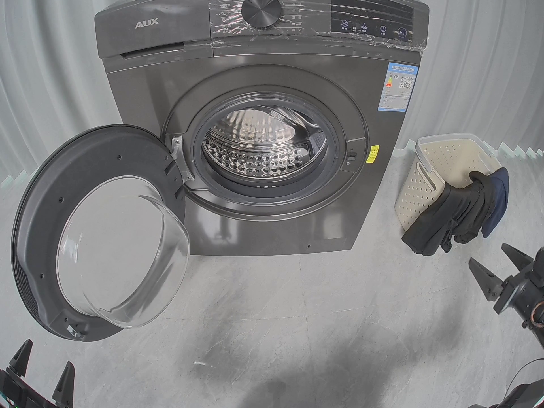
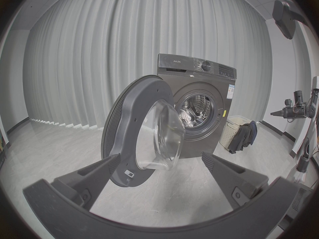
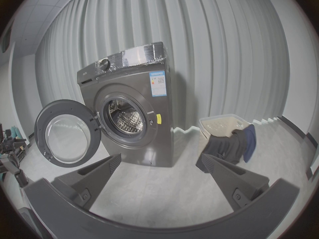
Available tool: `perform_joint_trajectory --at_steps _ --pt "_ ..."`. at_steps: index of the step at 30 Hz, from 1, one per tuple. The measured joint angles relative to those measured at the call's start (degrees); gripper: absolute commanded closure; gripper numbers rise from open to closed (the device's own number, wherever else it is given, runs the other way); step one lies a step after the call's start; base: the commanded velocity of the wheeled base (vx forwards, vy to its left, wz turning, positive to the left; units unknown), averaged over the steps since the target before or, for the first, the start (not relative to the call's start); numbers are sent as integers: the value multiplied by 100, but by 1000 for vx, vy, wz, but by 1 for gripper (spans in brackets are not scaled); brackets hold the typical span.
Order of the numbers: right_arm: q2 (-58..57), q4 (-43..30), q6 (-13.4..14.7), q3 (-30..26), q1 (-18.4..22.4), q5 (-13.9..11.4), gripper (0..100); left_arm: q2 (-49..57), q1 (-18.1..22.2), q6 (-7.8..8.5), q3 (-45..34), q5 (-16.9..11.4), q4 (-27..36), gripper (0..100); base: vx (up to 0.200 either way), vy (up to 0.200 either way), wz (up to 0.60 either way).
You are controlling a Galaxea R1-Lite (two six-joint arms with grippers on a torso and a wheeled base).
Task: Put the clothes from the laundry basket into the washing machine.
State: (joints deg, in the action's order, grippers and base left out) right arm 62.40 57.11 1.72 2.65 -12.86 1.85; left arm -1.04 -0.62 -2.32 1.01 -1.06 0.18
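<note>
Hanging over the rim of the basket right of the washer, the clothes offer an easy grab. Its door is swung wide, baring the drum for loading. The right hand and left hand hover before the washer, spread and empty.

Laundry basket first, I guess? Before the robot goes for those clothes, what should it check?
1. Washing machine door swung wide open: ok.
2. Drum mouth unobstructed: ok.
3. Black garment draped over the laundry basket rim, blue garment beside it, both exposed for a grasp: ok.
4. Right gripper open, holding nothing, on the basket's side: ok.
5. Left gripper open, apart from the door: ok.
6. More clothes lying on the basket's bottom: cannot tell.
</note>
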Motion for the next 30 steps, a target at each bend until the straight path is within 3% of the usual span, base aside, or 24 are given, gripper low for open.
perform_joint_trajectory --at_steps 21,26,30 --pt "-4860 -4825 -28 -168 562 28 0 0 2 0 0 0 0 0 0 0 0" --pt "-5447 -5120 -74 -168 761 369 0 0 -1 -9 0 9 0 0 0 0 0" --pt "-5797 -5313 -183 -166 1096 137 0 0 0 -9 0 13 0 0 0 0 0"
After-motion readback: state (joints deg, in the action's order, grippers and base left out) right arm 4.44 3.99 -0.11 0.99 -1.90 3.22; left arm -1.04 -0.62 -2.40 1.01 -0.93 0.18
